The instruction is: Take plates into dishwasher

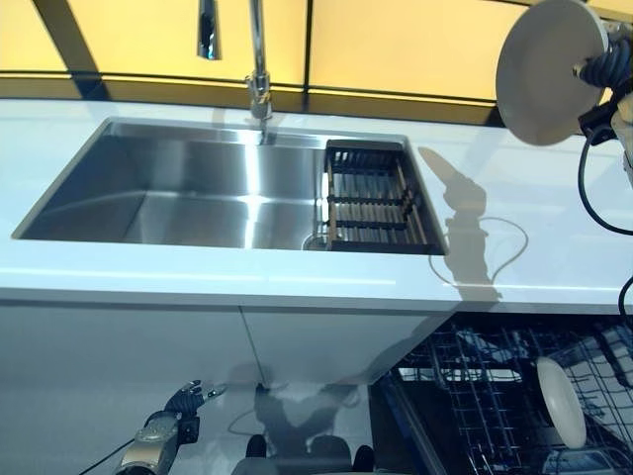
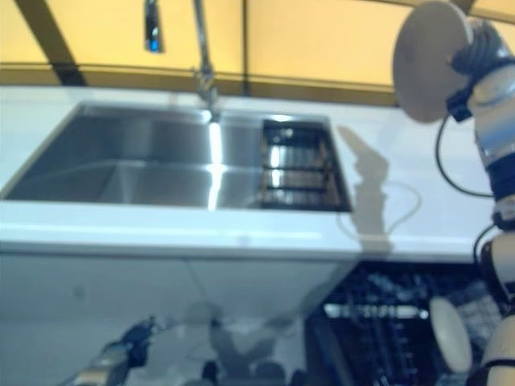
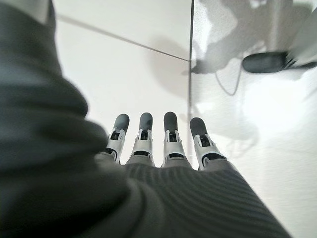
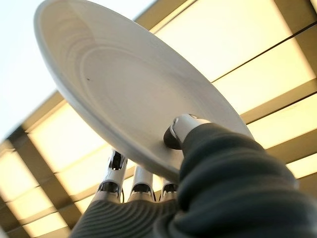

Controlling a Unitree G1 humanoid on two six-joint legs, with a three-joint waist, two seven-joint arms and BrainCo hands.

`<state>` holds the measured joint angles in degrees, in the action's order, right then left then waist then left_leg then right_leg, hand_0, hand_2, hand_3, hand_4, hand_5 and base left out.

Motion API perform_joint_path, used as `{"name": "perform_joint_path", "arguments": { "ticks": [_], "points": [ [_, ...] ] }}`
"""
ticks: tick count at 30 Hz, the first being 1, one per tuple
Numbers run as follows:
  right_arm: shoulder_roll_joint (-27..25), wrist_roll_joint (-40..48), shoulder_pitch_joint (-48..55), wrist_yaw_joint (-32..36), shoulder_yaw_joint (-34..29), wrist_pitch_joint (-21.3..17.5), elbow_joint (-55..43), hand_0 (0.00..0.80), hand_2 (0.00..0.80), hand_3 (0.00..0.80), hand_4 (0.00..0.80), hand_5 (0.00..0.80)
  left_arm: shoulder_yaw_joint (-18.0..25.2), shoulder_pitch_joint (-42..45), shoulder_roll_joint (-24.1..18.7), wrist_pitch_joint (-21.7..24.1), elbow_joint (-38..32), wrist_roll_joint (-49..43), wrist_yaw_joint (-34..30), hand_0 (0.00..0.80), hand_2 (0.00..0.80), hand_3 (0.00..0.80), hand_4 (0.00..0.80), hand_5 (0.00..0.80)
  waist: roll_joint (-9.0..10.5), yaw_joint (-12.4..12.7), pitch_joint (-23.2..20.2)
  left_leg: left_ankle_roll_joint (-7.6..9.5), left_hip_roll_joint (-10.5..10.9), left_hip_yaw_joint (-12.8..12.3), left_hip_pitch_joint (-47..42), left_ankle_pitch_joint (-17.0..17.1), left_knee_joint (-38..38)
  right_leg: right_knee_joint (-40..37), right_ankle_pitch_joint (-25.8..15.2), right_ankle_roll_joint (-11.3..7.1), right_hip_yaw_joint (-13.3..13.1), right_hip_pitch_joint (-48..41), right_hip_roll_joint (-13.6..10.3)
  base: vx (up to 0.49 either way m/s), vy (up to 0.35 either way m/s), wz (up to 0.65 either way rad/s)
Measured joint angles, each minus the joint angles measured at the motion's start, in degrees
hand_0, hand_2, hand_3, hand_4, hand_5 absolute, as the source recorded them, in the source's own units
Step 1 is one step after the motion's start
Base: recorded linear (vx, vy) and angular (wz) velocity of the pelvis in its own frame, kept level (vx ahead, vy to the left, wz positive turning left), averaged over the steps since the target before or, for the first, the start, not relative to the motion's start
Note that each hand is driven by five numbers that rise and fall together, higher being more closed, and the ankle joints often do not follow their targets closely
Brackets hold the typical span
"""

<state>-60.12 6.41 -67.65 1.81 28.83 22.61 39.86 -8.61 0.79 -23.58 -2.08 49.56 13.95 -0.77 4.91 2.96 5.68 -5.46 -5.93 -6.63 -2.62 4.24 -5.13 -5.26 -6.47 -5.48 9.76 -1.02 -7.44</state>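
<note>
Right hand (image 4: 178,133) pinches plate (image 1: 549,69) above counter (image 1: 514,198) (dishwasher rack (image 1: 495,396) below).

The right hand (image 2: 475,55) gripped a plate (image 2: 426,60) on edge, high to the right of the sink (image 2: 121,173), with another plate (image 2: 451,334) racked below.

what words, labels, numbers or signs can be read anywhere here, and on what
None: no readable text in any view.
Round white plate held up in the right hand: plain, no mark visible.
White plate standing in the dark wire dishwasher rack: plain.
Stainless steel sink, chrome tap, black slatted drainer insert, white countertop: no print.
Left hand: no markings.
</note>
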Motion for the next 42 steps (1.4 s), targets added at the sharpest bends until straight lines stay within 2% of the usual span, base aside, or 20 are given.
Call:
{"name": "perform_joint_path", "arguments": {
  "ticks": [3, 8, 9, 10, 11, 13, 14, 17, 20, 26, 33, 42],
  "points": [
    [-2.58, -0.02, 4.26, 2.86, -1.95, 1.92, -0.56, 0.8, 0.8, 0.8, 0.8, 0.8, -1.66, 1.18, 0.3, -0.11, -1.49, -2.06, 0.39, 0.0, 0.0, 0.0, 0.0, 0.0, 0.18, -2.0, -0.34, -0.21, -0.24, -1.95, -1.04, -0.16, 0.14, 0.0, -0.37, 0.49, -1.95, 0.19, 0.56, 0.026, -0.04, -0.31],
    [-8.09, -0.25, 11.3, 6.95, -7.26, 1.81, -4.14, 0.8, 0.8, 0.8, 0.8, 0.8, -1.38, 0.33, -0.8, -2.46, -3.97, -2.04, -0.18, 0.0, 0.0, 0.0, 0.0, 0.0, -0.68, -5.71, -0.9, -0.64, -0.86, -5.36, -2.96, -1.11, -0.08, 0.0, -0.3, 0.38, -5.43, 0.31, 1.47, 0.002, -0.055, -0.37],
    [-9.08, -0.34, 13.29, 7.6, -8.89, 1.8, -5.56, 0.8, 0.8, 0.8, 0.8, 0.8, -1.49, 0.3, -1.0, -2.56, -4.06, -2.05, -0.57, 0.0, 0.0, 0.0, 0.0, 0.0, -0.93, -6.98, -1.07, -0.73, -1.0, -6.19, -3.1, -1.31, -0.09, 0.0, -0.31, 0.37, -6.13, 0.65, 1.67, -0.033, -0.114, -0.35],
    [-9.59, -0.66, 16.61, 7.68, -12.09, 1.74, -7.61, 0.8, 0.8, 0.8, 0.8, 0.8, -1.43, 0.29, -0.97, -2.4, -3.31, -2.06, -0.51, 0.0, 0.0, 0.0, 0.0, 0.0, -1.11, -7.15, -1.31, -0.81, -1.12, -6.94, -3.18, -1.49, -0.11, 0.0, -0.38, 0.39, -6.54, 1.02, 1.8, -0.029, -0.087, -0.37],
    [-10.04, -0.78, 20.1, 7.35, -14.68, 1.3, -9.42, 0.8, 0.8, 0.8, 0.8, 0.8, -1.42, 0.02, -0.1, -1.23, -1.04, -2.07, -0.15, 0.0, 0.0, 0.0, 0.0, 0.0, -1.08, -8.35, -1.51, -0.91, -1.26, -7.54, -3.29, -1.66, -0.12, 0.0, -0.45, 0.45, -7.13, 1.21, 2.01, -0.032, -0.069, -0.39],
    [-10.64, -0.61, 25.74, 6.79, -15.24, 1.25, -10.43, 0.8, 0.8, 0.8, 0.8, 0.8, -3.43, 0.04, 1.84, 2.93, 5.2, -2.79, 1.58, 0.0, 0.0, 0.0, 0.0, 0.0, -1.3, -10.68, -1.63, -1.18, -1.6, -9.07, -4.11, -2.16, -0.12, 0.0, -0.5, 0.53, -8.82, 1.44, 2.58, -0.038, -0.077, -0.4],
    [-10.97, -0.6, 27.51, 6.77, -15.8, 1.32, -10.43, 0.8, 0.8, 0.8, 0.8, 0.8, -4.22, 0.37, 3.08, 4.55, 6.09, -4.24, 2.21, 0.0, 0.0, 0.0, 0.0, 0.0, -1.34, -11.55, -1.6, -1.25, -1.69, -9.45, -4.25, -2.27, -0.12, 0.0, -0.5, 0.54, -9.19, 1.58, 2.73, -0.039, -0.068, -0.32],
    [-11.07, -0.65, 35.82, 6.41, -23.27, 1.25, -11.78, 0.8, 0.8, 0.8, 0.8, 0.8, -6.0, 0.02, 6.58, 8.34, 9.03, -6.88, 4.77, 0.0, 0.0, 0.0, 0.0, 0.0, -1.3, -13.65, -1.57, -1.59, -2.1, -10.96, -4.9, -2.62, -0.13, 0.0, -0.53, 0.59, -10.51, 1.78, 3.39, -0.028, -0.031, -0.23],
    [-11.39, -0.63, 41.52, 6.57, -29.41, 0.87, -15.57, 0.8, 0.8, 0.8, 0.8, 0.8, -6.0, -0.21, 7.21, 9.99, 10.99, -7.01, 5.72, 0.0, 0.0, 0.0, 0.0, 0.0, -1.42, -16.13, -1.48, -1.61, -2.12, -12.26, -5.0, -2.86, -0.13, 0.0, -0.64, 0.64, -11.51, 2.4, 3.53, -0.012, -0.01, -0.2],
    [-12.92, -0.74, 52.08, 9.94, -39.53, -0.93, -19.9, 0.8, 0.8, 0.8, 0.8, 0.8, -5.89, -0.76, 6.11, 11.52, 10.8, -6.99, 5.81, 0.0, 0.0, 0.0, 0.0, 0.0, -1.63, -18.57, -1.32, -1.64, -1.97, -14.77, -5.86, -3.64, -0.14, 0.0, -0.8, 0.5, -13.22, 2.99, 3.63, -0.023, -0.012, -0.2],
    [-11.8, -4.35, 61.49, 13.0, -40.85, -2.74, -27.29, 0.8, 0.8, 0.8, 0.8, 0.8, -5.77, -0.7, 6.16, 11.52, 10.3, -6.98, 5.78, 0.0, 0.0, 0.0, 0.0, 0.0, -2.36, -20.18, -0.11, -1.58, -1.83, -15.44, -6.01, -3.98, -0.15, 0.0, -0.86, 0.47, -13.9, 3.26, 3.62, -0.017, -0.001, -0.06],
    [-4.87, -12.65, 65.99, 15.27, -41.34, -3.48, -36.29, 0.8, 0.8, 0.8, 0.8, 0.8, -3.34, -0.4, 6.59, 11.48, 10.26, -6.96, 5.93, 0.0, 0.0, 0.0, 0.0, 0.0, -3.35, -20.57, 1.08, -1.56, -1.83, -15.36, -5.82, -4.01, -0.15, 0.0, -0.85, 0.47, -13.82, 3.4, 3.57, 0.0, 0.0, 0.0]
  ]
}}
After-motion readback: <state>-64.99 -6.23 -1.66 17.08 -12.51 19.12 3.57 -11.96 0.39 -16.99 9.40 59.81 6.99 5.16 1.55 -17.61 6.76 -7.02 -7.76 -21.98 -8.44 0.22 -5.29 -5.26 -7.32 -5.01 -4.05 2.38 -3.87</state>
